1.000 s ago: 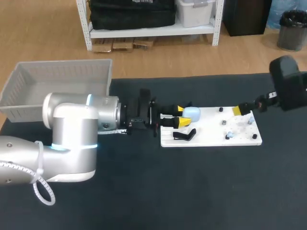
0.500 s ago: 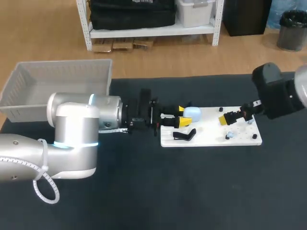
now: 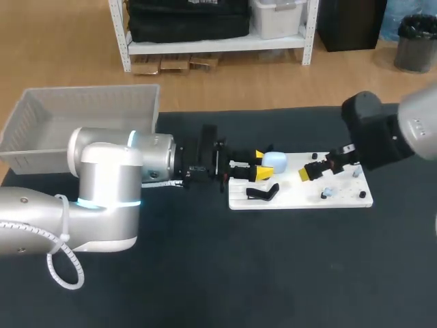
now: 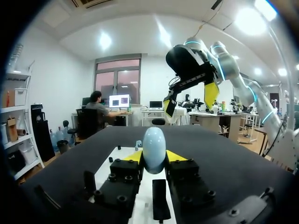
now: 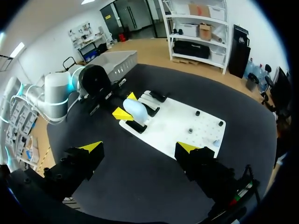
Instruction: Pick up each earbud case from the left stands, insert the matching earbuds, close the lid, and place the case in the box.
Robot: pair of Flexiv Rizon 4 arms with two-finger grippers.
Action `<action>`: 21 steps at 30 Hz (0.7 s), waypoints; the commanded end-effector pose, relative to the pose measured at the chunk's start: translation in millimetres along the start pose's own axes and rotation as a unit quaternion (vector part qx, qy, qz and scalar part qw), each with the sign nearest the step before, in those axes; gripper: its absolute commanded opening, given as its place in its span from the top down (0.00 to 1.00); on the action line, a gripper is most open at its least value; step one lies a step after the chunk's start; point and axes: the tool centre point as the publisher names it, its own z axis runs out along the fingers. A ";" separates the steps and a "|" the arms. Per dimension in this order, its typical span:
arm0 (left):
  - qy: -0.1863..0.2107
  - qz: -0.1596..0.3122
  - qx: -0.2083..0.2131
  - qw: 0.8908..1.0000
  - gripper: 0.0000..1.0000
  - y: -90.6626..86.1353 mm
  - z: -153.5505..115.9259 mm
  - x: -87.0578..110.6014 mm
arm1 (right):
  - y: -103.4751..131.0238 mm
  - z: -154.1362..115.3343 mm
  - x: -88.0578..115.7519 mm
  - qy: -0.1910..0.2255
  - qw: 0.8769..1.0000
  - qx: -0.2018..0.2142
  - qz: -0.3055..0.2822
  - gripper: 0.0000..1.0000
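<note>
The jaws of our left gripper (image 4: 154, 157) are closed on the pale blue earbud case (image 4: 153, 142), with one yellow tip pressed against each of its sides, so the case sits upright between our fingers with its rounded end pointing ahead of them. From the head view the same grip shows: the left gripper (image 3: 261, 165) holds the case (image 3: 274, 162) over the near end of the white stand plate (image 3: 300, 197), and an empty black stand (image 3: 263, 193) lies just beside our fingers on that plate. The jaws of our right gripper (image 5: 140, 147) stand wide apart and hold nothing. It hangs above the plate (image 5: 173, 128), with the case (image 5: 135, 108) and the left gripper ahead of it. In the head view the right gripper (image 3: 311, 166) is over the middle of the plate, near the case but apart from it. A small pale blue earbud (image 3: 327, 193) rests on the plate close to our right fingers. The grey box (image 3: 82, 109) stands well behind our left gripper, beside its arm.
</note>
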 end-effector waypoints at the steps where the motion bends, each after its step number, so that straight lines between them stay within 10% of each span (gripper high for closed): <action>1: 0.000 0.000 0.002 1.000 1.00 1.3 0.1 0.6 | 2.4 20.4 -10.5 0.010 1.000 0.005 0.002 0.00; 21: 0.000 0.000 0.002 1.000 1.00 1.3 0.1 0.6 | -3.8 55.2 -26.1 0.033 0.999 0.017 0.022 0.00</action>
